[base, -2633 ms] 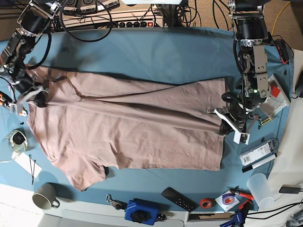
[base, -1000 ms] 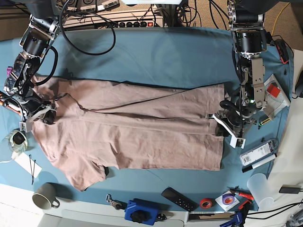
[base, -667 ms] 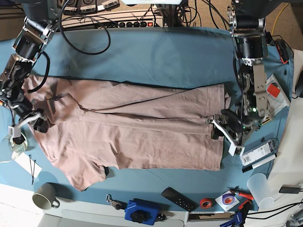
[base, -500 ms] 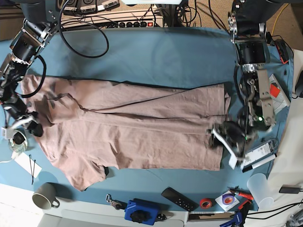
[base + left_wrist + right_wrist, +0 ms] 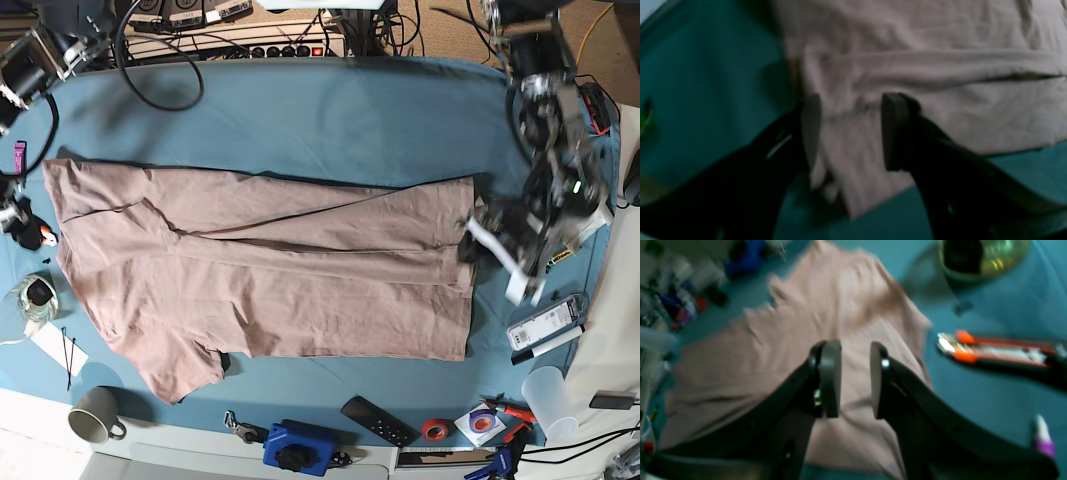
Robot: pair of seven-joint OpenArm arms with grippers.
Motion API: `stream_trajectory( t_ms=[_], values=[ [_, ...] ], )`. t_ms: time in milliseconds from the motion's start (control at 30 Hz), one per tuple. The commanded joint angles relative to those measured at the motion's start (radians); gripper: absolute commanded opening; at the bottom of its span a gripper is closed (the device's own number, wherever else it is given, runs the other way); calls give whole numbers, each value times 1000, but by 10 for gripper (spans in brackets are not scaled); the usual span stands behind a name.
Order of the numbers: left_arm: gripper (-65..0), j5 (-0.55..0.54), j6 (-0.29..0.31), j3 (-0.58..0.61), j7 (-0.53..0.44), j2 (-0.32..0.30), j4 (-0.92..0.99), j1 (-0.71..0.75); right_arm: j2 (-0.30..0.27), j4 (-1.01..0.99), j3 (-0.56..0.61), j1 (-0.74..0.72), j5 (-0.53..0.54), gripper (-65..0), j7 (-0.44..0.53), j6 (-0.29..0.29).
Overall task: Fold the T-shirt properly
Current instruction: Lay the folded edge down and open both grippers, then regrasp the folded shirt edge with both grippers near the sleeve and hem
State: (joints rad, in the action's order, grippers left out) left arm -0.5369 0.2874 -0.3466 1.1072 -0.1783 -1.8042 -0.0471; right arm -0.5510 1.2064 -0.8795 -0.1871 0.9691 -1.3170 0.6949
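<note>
Your T-shirt (image 5: 270, 270) lies flat across the middle of the blue-covered bench (image 5: 330, 110), one long side already turned in over the body, while the near side with its sleeve still lies spread out. The left claw (image 5: 848, 133) stands with its jaws apart right over the hem edge, one jaw on either side of a cloth ridge, holding nothing; it has let go and is moving up and away. The right claw (image 5: 855, 380) is also apart and empty, above the shoulder end, with an orange-tipped tool (image 5: 990, 350) lying nearby.
</note>
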Motion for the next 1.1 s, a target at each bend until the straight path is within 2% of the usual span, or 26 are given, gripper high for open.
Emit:
stream_trajectory(
  t_ms=[0,100,200,267,467,567,800,1067],
  values=[
    [-376,-26,11,-18,-15,-5,-39,15,-44,17,-15,-2,34,-493,6,3],
    [-376,-78,53,-68,-15,-6,-100,105,-64,17,-26,30,53,-476,-63,3],
    [-376,-118,55,-107,-15,-5,-172,194,-78,17,-25,58,82,-385,-79,3],
    [-376,-118,55,-129,-16,-5,-228,254,-80,17,-25,78,82,-363,-79,3],
    [-376,-119,55,-197,-55,-5,-377,428,-78,10,-25,139,35,-363,-79,3],
    [-376,-119,54,-216,-60,-5,-420,475,-78,-22,-25,160,3,-363,-20,3],
    [-376,-122,54,-219,-61,-5,-431,502,-78,-188,-25,159,-25,-363,77,3],
    [-376,-122,54,-219,-90,-4,-431,499,-67,-336,-25,135,-24,-363,123,3]
  ],
)
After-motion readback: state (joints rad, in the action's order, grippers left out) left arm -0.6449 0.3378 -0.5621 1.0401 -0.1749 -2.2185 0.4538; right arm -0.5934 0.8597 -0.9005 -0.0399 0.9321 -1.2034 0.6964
